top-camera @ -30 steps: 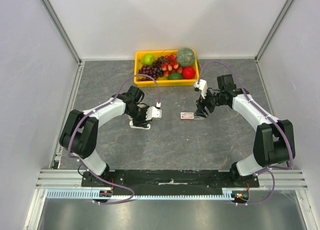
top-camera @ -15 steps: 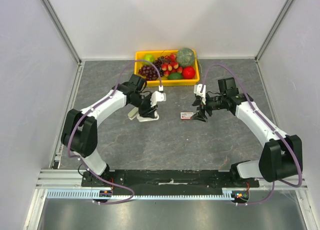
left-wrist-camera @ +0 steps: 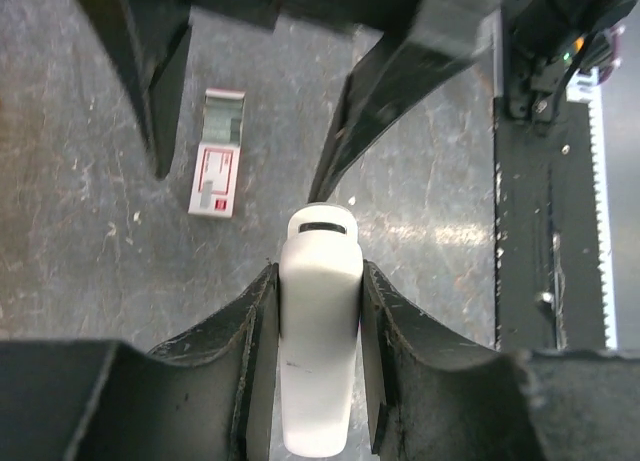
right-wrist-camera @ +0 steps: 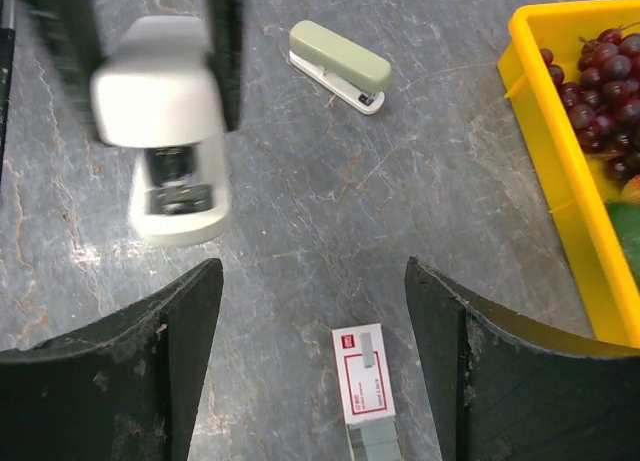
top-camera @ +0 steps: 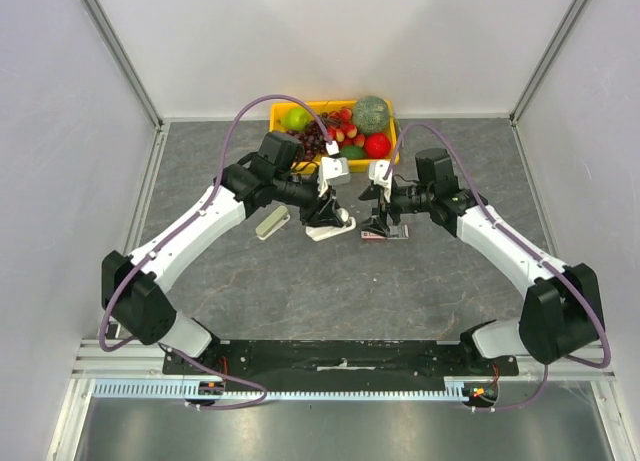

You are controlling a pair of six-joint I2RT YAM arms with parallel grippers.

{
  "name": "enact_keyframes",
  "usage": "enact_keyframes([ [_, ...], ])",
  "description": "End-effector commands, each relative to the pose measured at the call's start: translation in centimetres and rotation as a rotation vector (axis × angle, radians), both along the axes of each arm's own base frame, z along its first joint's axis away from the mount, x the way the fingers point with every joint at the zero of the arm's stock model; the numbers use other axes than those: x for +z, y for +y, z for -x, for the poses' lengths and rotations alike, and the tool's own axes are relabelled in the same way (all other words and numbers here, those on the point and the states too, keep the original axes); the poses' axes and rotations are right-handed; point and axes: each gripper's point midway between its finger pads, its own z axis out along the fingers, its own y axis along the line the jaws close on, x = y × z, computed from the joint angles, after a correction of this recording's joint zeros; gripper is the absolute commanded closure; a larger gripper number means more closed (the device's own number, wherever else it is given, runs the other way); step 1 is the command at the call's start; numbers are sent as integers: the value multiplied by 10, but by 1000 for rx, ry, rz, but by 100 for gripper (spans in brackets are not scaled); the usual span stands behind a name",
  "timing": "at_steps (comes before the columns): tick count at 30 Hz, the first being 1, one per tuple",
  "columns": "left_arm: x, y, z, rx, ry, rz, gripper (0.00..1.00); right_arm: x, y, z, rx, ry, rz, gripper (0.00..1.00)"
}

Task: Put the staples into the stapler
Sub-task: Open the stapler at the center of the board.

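1. Staples box [right-wrist-camera: 363, 381] flat on table [top-camera: 300, 301], just right of centre, under right gripper [right-wrist-camera: 312, 266]. Long axis left-right in top view. Red-and-white labelled end points left; inner drawer sticks out to the right, silvery strips showing.
2. Right gripper fingers wide apart, 1 on each side of the box from above, clamped on nothing. Contact with the box: cannot tell.
3. Left gripper [left-wrist-camera: 318, 276] clamped on white stapler [left-wrist-camera: 320, 361], 1 finger on each long side. Stapler just left of the box, long axis roughly left-right, free end toward the box. Resting on table or lifted: cannot tell.
4. Green stapler [right-wrist-camera: 340, 66] flat on table, further left, apart from both grippers.
5. Surface: dark grey stone-pattern tabletop, scuffed. White panels left, far and right, metal posts in the far corners. Yellow tray [right-wrist-camera: 560, 196] of fruit at far edge, grapes [right-wrist-camera: 600, 91] in its left part.
6. View differences:
   - Top view: overall layout only, box detail too small.
   - Right wrist: label and open drawer clear, white stapler blurred.
   - Left wrist: grip on the stapler's sides, with the right gripper's 2 fingers flanking the box beyond.
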Motion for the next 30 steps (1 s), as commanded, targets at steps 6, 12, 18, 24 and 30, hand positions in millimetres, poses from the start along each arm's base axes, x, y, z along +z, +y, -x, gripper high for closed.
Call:
enact_keyframes([
  [6,46,-20,9,45,-55,88,98,21,25,18,141,71,-123,19],
  [12,41,-23,3,66,-87,69,98,19,24,39,234,83,-114,18],
  [18,35,-25,2,65,-80,57,98,7,18,49,284,83,-53,19],
  [24,27,-32,8,43,-67,42,98,11,24,33,224,85,-72,23],
  [30,15,-34,10,40,-66,11,98,15,26,27,181,86,-94,26],
])
